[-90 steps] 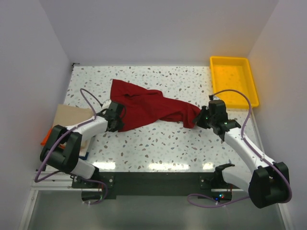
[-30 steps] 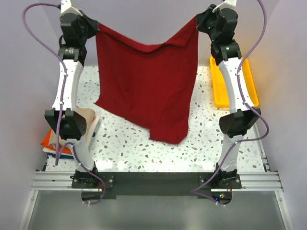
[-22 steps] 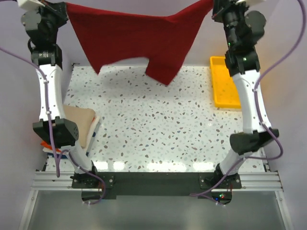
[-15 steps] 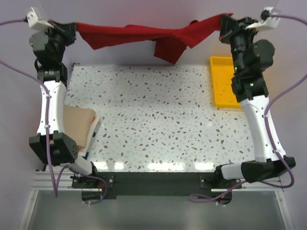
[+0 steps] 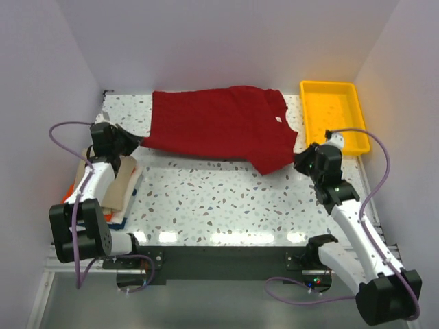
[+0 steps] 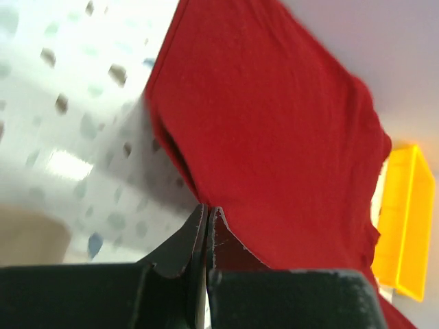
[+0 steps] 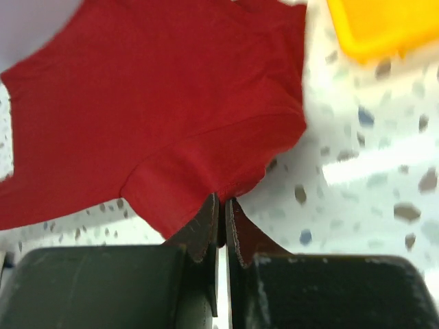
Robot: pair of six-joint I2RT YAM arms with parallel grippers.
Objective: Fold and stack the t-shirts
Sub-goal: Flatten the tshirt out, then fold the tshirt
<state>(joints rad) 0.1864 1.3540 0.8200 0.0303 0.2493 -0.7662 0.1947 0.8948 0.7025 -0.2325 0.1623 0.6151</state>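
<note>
A dark red t-shirt [image 5: 219, 127] is being laid across the far half of the speckled table, its near edge still held up, its small white neck label [image 5: 278, 119] toward the right. My left gripper [image 5: 136, 142] is shut on the shirt's near-left corner; in the left wrist view the cloth [image 6: 274, 137] runs straight into the closed fingertips [image 6: 207, 209]. My right gripper [image 5: 300, 159] is shut on the near-right sleeve edge, and the right wrist view shows the sleeve [image 7: 199, 171] pinched at the tips [image 7: 221, 201]. A stack of folded shirts, tan on top [image 5: 122, 184], lies at the left edge under my left arm.
A yellow plastic tray [image 5: 335, 116] stands at the far right corner, just right of the shirt's collar side. White walls close the table on the left, back and right. Bare speckled table [image 5: 233, 199] stretches between the shirt and the arm bases.
Both arms came down from high above the table, where they held the shirt stretched in the air. The shirt's far part is now down on the table, its near side still held up at both corners.
</note>
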